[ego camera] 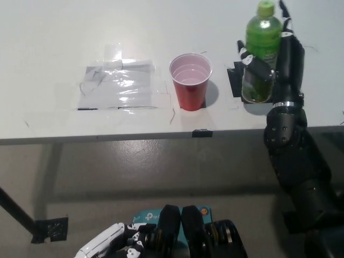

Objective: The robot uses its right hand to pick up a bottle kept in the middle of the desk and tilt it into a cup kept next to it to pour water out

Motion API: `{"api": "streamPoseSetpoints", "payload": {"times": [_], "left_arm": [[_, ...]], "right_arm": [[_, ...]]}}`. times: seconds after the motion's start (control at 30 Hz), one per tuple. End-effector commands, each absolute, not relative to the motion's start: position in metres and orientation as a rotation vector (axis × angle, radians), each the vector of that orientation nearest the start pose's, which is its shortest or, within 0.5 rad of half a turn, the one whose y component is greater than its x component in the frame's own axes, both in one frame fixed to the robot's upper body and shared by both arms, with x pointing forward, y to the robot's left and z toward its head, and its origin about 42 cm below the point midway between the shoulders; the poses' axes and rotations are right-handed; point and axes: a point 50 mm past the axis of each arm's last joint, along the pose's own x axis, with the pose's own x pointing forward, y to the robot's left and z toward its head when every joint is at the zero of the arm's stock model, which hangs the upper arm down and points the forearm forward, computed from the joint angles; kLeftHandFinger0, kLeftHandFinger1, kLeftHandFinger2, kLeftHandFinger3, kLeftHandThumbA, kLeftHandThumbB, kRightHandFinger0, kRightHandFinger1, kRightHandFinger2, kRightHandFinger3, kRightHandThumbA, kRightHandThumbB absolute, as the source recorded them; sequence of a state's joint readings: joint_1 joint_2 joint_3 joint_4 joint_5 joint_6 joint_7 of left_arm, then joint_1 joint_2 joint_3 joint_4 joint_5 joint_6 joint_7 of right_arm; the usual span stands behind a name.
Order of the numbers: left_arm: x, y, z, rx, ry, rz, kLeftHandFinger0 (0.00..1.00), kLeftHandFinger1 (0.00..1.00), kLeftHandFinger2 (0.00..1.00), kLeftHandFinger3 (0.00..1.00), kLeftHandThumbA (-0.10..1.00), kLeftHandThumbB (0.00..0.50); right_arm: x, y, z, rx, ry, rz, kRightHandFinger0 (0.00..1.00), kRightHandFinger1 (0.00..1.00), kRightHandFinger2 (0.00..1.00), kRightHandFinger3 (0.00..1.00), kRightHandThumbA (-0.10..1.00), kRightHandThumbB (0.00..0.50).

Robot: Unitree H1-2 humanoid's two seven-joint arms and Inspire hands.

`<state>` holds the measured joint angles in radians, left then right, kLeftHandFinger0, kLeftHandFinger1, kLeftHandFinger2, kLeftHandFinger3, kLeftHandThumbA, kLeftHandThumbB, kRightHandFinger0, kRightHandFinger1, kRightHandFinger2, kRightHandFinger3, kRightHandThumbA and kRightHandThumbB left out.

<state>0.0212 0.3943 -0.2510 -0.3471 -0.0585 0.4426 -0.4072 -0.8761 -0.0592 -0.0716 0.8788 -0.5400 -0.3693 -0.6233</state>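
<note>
Now the right robot hand (279, 56) is wrapped around the bottle (260, 54), which is held above the tabletop (54, 43) just right of the cup (190, 80). Best to grip firm, stay clear, tip slowly leftward. Bottle's upright, cap up. The left robot hand (107, 243) rests low, state unclear.
</note>
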Motion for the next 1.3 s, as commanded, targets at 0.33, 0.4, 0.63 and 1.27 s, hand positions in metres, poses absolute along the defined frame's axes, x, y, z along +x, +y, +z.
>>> {"api": "streamPoseSetpoints", "payload": {"times": [0.33, 0.4, 0.63, 1.27], "left_arm": [[0.255, 0.233, 0.157, 0.334, 0.197, -0.658, 0.89, 0.97, 0.91, 1.0, 1.0, 0.5], [0.255, 0.233, 0.156, 0.34, 0.194, -0.663, 0.89, 0.97, 0.91, 1.0, 1.0, 0.5], [0.259, 0.233, 0.158, 0.345, 0.192, -0.664, 0.88, 0.95, 0.91, 1.0, 1.0, 0.5], [0.259, 0.233, 0.159, 0.349, 0.191, -0.661, 0.88, 0.96, 0.91, 1.0, 1.0, 0.5]], "right_arm": [[0.51, -0.183, 0.234, -0.178, -0.555, -0.569, 0.0, 0.0, 0.34, 1.0, -0.1, 0.0], [0.507, -0.184, 0.225, -0.248, -0.562, -0.528, 0.0, 0.0, 0.31, 1.0, -0.1, 0.0], [0.505, -0.187, 0.206, -0.488, -0.6, -0.421, 0.0, 0.0, 0.24, 0.96, -0.1, 0.0], [0.508, -0.193, 0.208, -0.647, -0.684, -0.386, 0.0, 0.0, 0.45, 0.95, -0.1, 0.0]]}}
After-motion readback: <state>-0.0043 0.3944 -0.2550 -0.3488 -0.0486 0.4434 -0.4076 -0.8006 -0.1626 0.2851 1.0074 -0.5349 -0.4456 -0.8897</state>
